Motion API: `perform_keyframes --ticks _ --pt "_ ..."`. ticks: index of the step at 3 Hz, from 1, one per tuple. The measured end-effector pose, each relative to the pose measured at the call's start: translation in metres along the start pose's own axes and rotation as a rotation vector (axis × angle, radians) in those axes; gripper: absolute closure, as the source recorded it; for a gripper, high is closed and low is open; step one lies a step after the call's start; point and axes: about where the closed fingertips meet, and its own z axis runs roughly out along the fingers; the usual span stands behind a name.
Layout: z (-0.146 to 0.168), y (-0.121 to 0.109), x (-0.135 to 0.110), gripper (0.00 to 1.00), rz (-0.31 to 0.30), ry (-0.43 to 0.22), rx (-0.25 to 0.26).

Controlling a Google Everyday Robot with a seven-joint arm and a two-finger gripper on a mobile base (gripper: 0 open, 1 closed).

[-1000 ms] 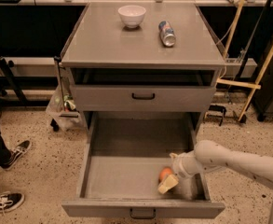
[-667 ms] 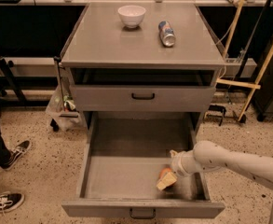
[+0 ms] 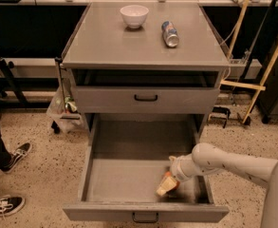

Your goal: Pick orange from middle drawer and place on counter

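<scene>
The middle drawer (image 3: 122, 179) is pulled fully open at the bottom of the grey cabinet. The orange (image 3: 171, 178) lies at the drawer's front right and is mostly covered by my gripper (image 3: 164, 186), which reaches in from the right and sits right on it. Only a small orange patch shows beside the pale gripper tip. The counter (image 3: 129, 46) is the cabinet's flat grey top, well above the gripper.
A white bowl (image 3: 134, 15) and a silver-blue can (image 3: 170, 33), lying on its side, are on the counter's far part. The upper drawer (image 3: 145, 99) is closed. A person's shoes (image 3: 14, 154) stand on the floor at left. Wooden poles (image 3: 266, 70) lean at right.
My gripper has lowered a little onto the orange, so less of the fruit shows now. The arm has moved left; the drawer, bowl and can have stayed where they were.
</scene>
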Motion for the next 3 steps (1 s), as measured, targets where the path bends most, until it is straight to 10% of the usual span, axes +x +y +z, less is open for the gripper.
perform_keyframes --ticks 1,3 --pt "0.0315 0.0103 0.0164 0.0 0.022 0.038 -0.095" --pt "0.0348 0.0132 0.0186 0.42 0.024 0.042 -0.109"
